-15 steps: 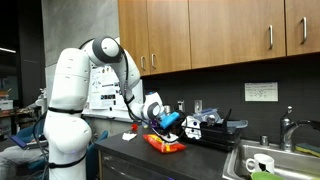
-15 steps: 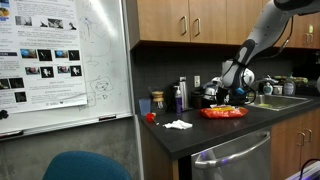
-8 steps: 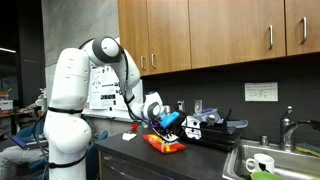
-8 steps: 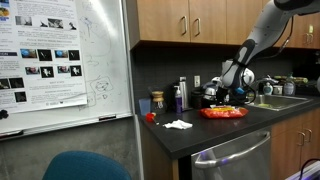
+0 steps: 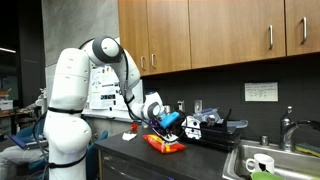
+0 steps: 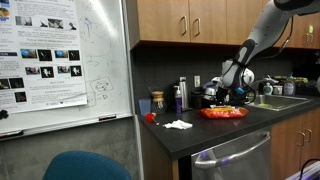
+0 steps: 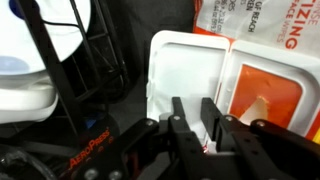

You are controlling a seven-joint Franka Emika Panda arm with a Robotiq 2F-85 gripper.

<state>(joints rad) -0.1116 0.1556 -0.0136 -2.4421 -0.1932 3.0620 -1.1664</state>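
Note:
My gripper [image 7: 197, 120] hangs just above an orange and white packet [image 7: 255, 85] that lies flat on the dark counter. The fingers are part open with a small gap between them, and nothing shows in it but the packet's white part [image 7: 180, 70] below. In both exterior views the gripper [image 5: 165, 122] [image 6: 229, 95] sits a little over the orange packet [image 5: 165, 144] [image 6: 223, 113], apart from it.
A black wire rack [image 7: 70, 60] holding a white dish [image 7: 25, 85] stands beside the packet. A sink [image 5: 270, 165] with a mug and faucet lies further along. A white cloth [image 6: 178, 124], a small red thing [image 6: 150, 116] and bottles [image 6: 180, 95] share the counter. Cabinets hang overhead.

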